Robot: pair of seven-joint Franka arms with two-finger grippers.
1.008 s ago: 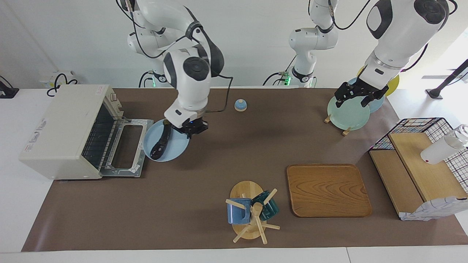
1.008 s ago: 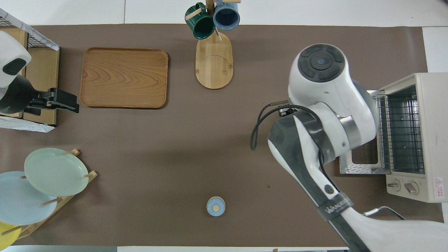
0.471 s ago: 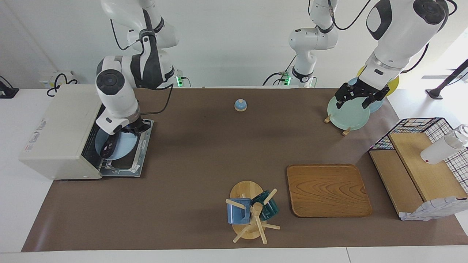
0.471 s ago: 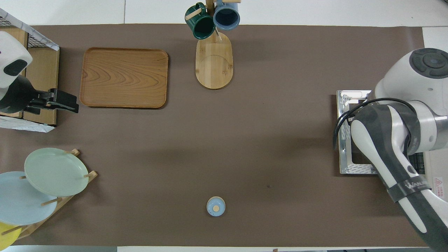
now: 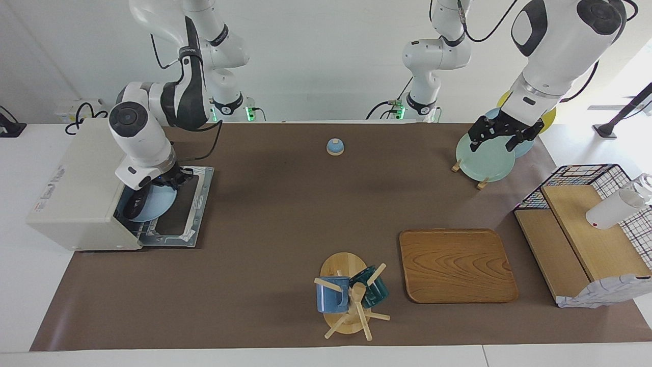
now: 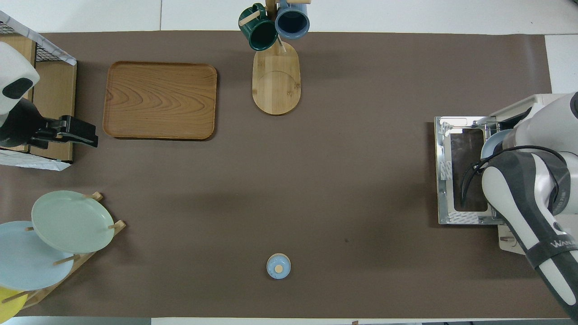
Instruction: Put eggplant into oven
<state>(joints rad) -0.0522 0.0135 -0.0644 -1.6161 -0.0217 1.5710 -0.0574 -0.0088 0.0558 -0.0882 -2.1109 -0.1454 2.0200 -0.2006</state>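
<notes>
The cream-white oven (image 5: 76, 178) stands at the right arm's end of the table with its door (image 5: 196, 214) dropped open. My right gripper (image 5: 173, 179) is shut on the rim of a light blue plate (image 5: 155, 204). The plate sits partly inside the oven's mouth, over the door. The dark purple eggplant (image 5: 133, 205) lies on the plate, just inside the oven opening. In the overhead view my right arm covers most of the oven (image 6: 542, 103); only a bit of the plate's rim (image 6: 491, 143) shows and the eggplant is hidden. My left gripper (image 5: 501, 135) is open and waits near the plate rack.
A plate rack with a pale green plate (image 5: 484, 158) stands at the left arm's end. A small blue bell (image 5: 334, 147) is near the robots. A wooden tray (image 5: 456, 265), a mug tree (image 5: 349, 295) and a wire-sided wooden shelf (image 5: 586, 229) lie farther out.
My right gripper has carried the plate with the eggplant from beside the oven door into the oven's mouth. The left arm has barely moved.
</notes>
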